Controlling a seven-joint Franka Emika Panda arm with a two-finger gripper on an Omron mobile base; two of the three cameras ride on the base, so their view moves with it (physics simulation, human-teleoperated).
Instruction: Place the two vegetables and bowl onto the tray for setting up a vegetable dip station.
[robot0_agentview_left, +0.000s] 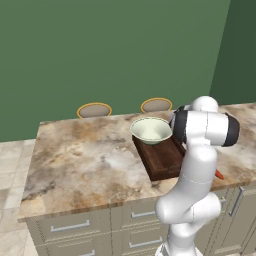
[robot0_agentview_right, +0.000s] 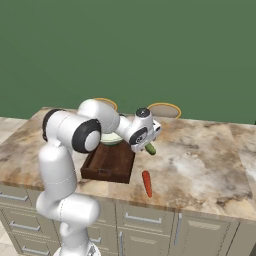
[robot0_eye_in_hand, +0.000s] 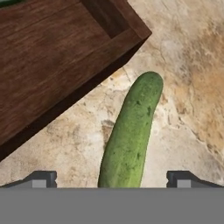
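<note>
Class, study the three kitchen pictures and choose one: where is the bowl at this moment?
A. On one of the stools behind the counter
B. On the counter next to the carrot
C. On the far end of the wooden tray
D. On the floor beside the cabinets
C: the bowl sits on the far end of the tray, while the carrot and cucumber lie on the counter beside it.

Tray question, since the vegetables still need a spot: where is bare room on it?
The dark brown wooden tray is bare in its near half, up to the near handle end. The far end is crowded by the pale cream-green ceramic bowl.
</note>
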